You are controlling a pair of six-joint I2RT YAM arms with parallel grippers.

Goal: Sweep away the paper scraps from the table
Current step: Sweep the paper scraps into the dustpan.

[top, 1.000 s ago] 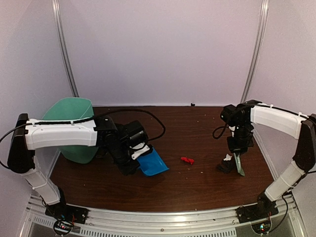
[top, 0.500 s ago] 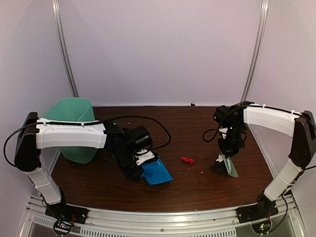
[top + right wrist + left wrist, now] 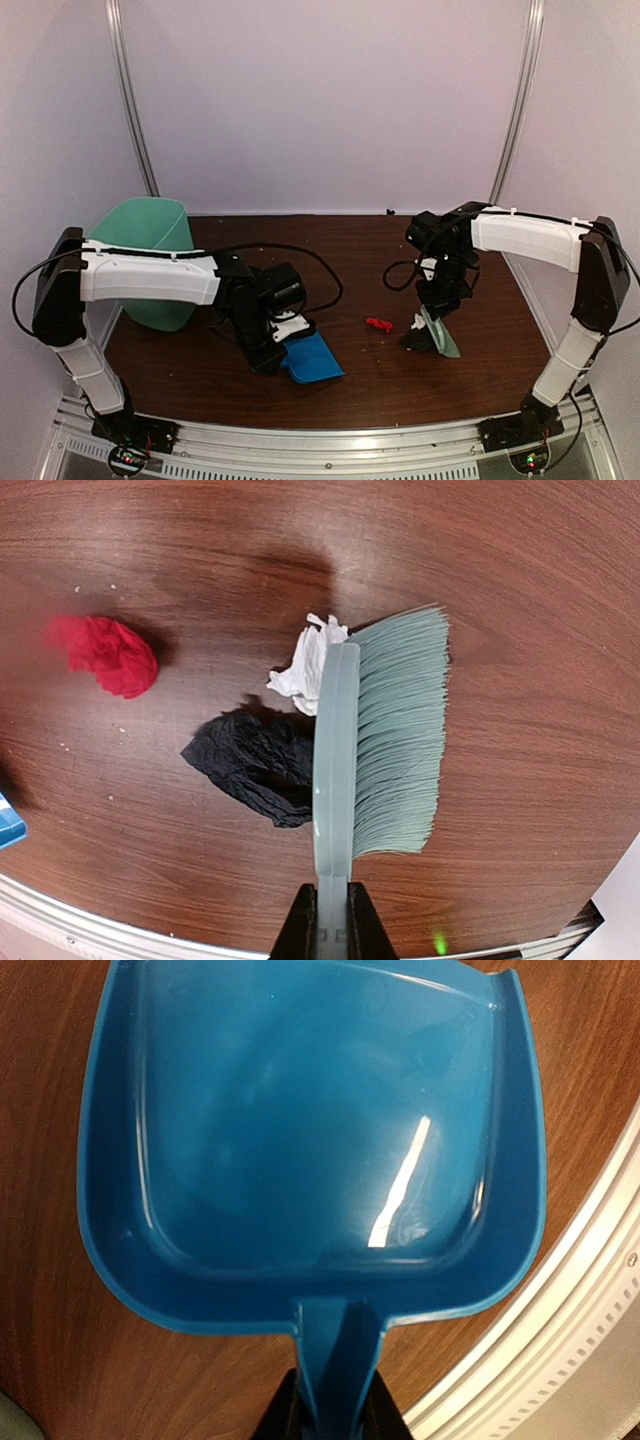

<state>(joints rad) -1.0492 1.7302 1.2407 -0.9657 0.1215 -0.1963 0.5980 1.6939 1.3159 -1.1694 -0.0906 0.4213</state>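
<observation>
Left end effector: jaws closed narrowly on the handle of the blue dustpan, one dark finger on each side of the handle stub. Pan lies flat on the table, near its front edge, open mouth pointing away from the wrist. Nothing visible inside the pan in the left wrist view.

Right end effector: jaws pinched almost fully together on the thin handle of the pale green brush. Brush bristles are down on the table surface, fanned out to the right of the spine in the wrist view.

Paper scraps, three seen, all on the table between the two arms:
- black scrap: touching the brush spine on its left side
- white scrap: against the brush tip, just above the black one
- red scrap: apart from the brush, lying between brush and dustpan; top view confirms

Mint-green bin sits at the far left of the table, behind the left arm
</observation>
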